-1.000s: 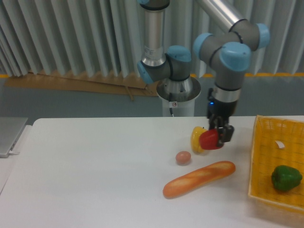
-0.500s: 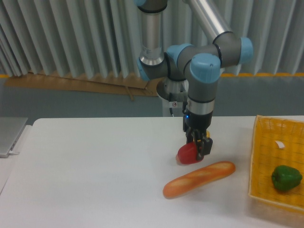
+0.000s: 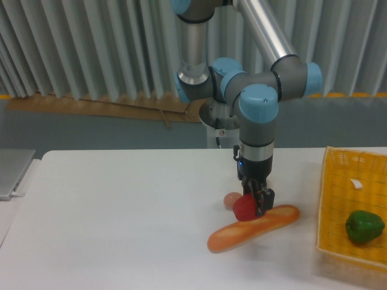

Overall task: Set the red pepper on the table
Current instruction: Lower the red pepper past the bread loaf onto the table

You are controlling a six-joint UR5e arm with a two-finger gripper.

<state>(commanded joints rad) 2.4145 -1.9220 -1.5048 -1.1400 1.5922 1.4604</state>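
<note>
The gripper point(image 3: 254, 202) is clenched on the red pepper point(image 3: 245, 208), which hangs low at the centre of the frame, right over or against the upper edge of the baguette point(image 3: 254, 228). Whether the pepper touches the bread or the table point(image 3: 121, 217) cannot be told from this angle. The step in hand looks like the carry toward a set-down spot, with the release not yet made. The next move, as I judge it, calls for bare white tabletop under the pepper: the loaf lies just below and a small pinkish egg-like object point(image 3: 231, 199) sits just to the left, so letting go here risks the pepper rolling off the bread.

The pepper is small, glossy and plain red, rounded, partly hidden by the dark gripper fingers; its stem is not visible.

At the right edge, a green pepper point(image 3: 364, 226) rests in the yellow wicker basket point(image 3: 329, 199).
</note>
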